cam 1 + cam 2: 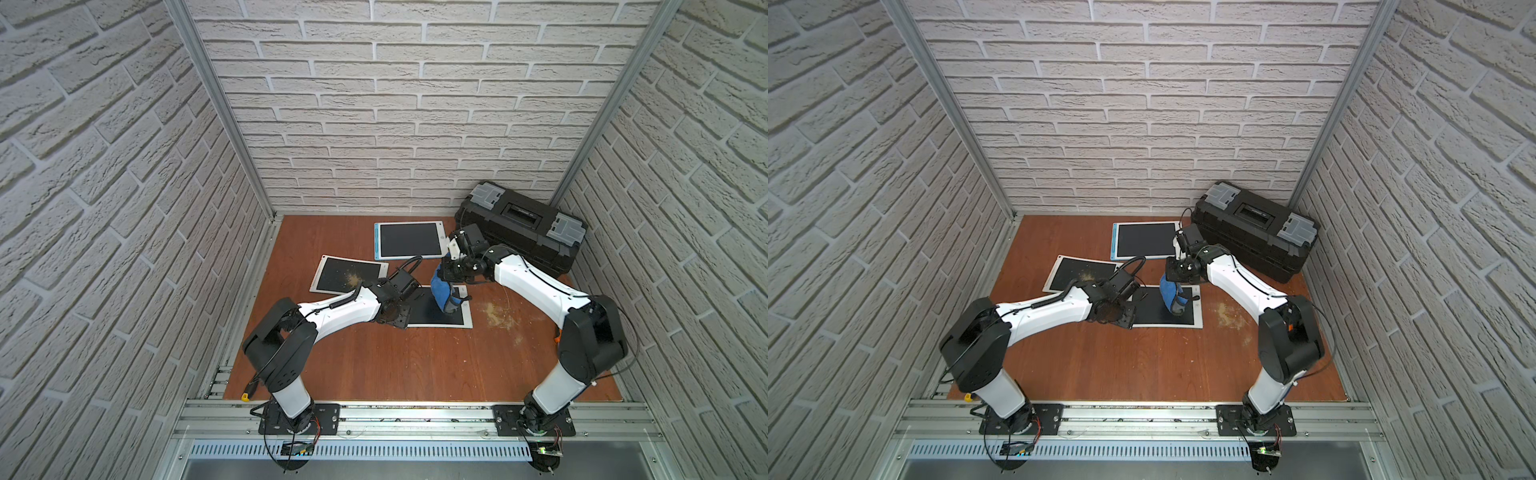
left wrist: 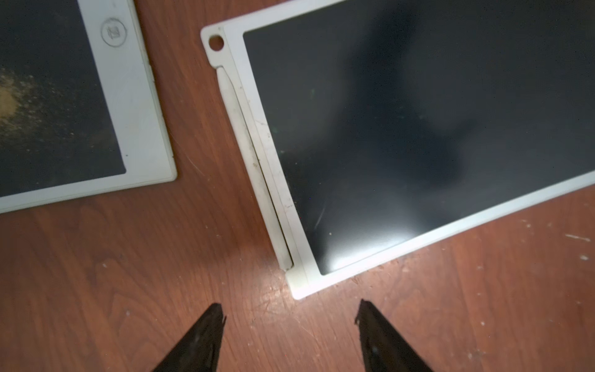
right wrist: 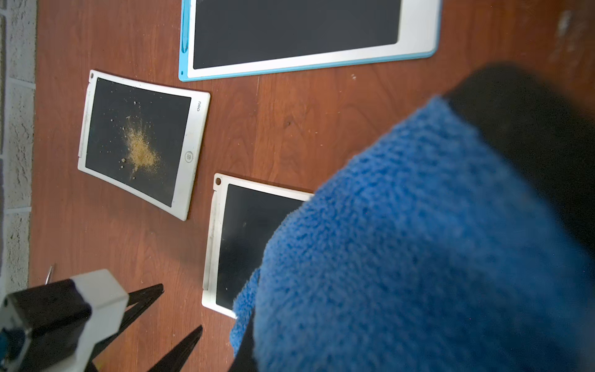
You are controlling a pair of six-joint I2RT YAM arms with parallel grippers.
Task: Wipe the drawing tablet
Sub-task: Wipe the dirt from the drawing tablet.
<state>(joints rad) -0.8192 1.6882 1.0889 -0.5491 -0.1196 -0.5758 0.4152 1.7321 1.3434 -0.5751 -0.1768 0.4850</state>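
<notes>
A white-framed drawing tablet [image 1: 424, 312] [image 2: 402, 135] lies mid-table with a dark, nearly clean screen. My right gripper [image 1: 453, 303] is shut on a blue cloth [image 1: 440, 293] [image 3: 418, 241], which hangs down onto the tablet's right part and hides the fingers. My left gripper [image 2: 290, 307] [image 3: 182, 306] stands open just off the tablet's near left corner, over bare wood, with nothing between its fingers. A second white tablet [image 1: 347, 274] [image 3: 138, 141] lies to the left with a patch of sawdust on its screen.
A blue-framed tablet [image 1: 409, 240] lies at the back. A black toolbox [image 1: 521, 226] stands in the back right corner. Loose sawdust [image 1: 496, 313] is scattered on the wooden table right of the centre tablet. Brick walls close in three sides.
</notes>
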